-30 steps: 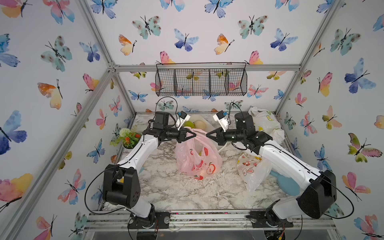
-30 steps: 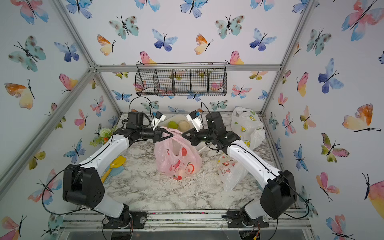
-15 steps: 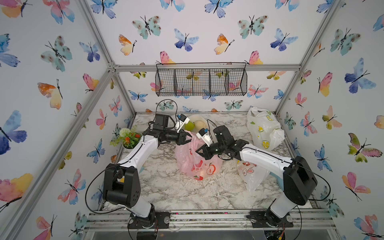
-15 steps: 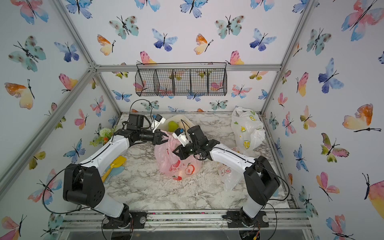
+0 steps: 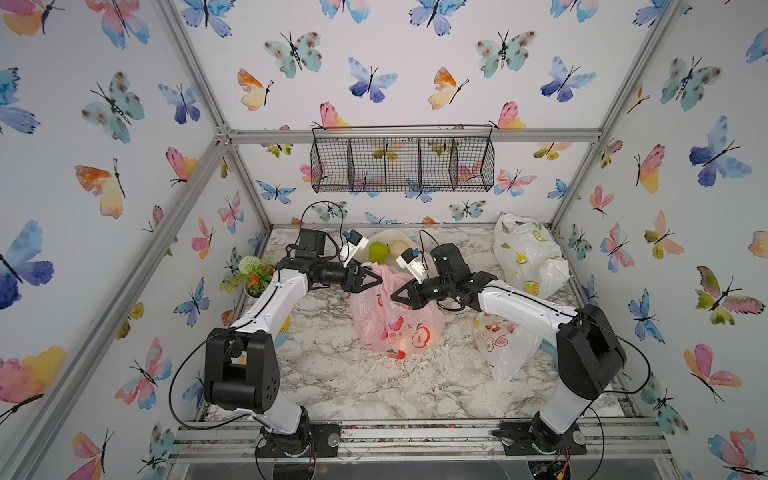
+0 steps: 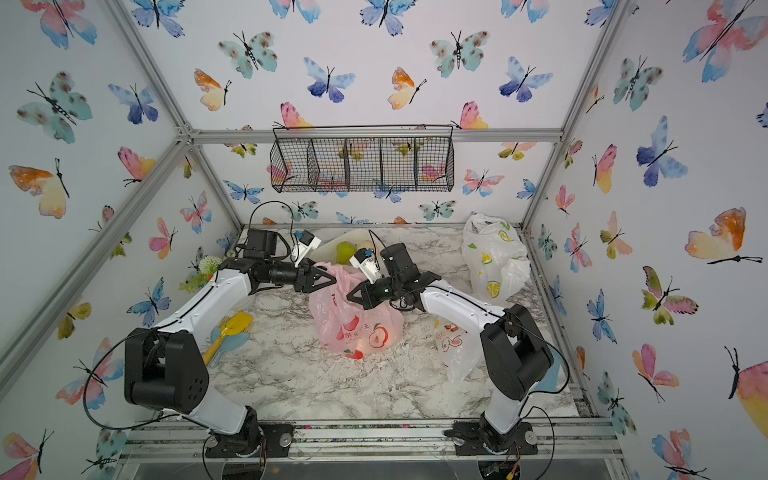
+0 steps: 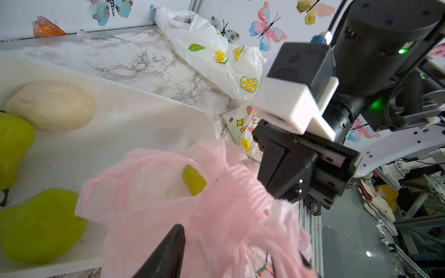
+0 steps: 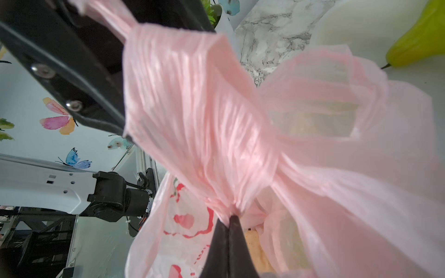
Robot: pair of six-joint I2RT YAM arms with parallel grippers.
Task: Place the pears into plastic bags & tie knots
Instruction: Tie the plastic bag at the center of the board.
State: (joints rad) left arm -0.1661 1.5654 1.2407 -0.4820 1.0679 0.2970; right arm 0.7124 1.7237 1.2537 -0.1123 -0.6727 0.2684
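Top views: bright, even, diffuse light; faint soft shadows on worktop (image 5: pixel 374 386); wide-angle stretch toward edges. Wrist views: pink bag (image 8: pixel 192 108) near lens is blurred, its highlights washed out; green LED (image 7: pixel 375 104) blooms; background soft.

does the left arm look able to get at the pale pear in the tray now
Probably yes: the pale pear lies uncovered in the tray close by the open left claw, though the pink bag handle runs between its jaws.

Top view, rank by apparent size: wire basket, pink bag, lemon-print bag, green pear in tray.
1. wire basket
2. pink bag and lemon-print bag, too alike to rank
3. green pear
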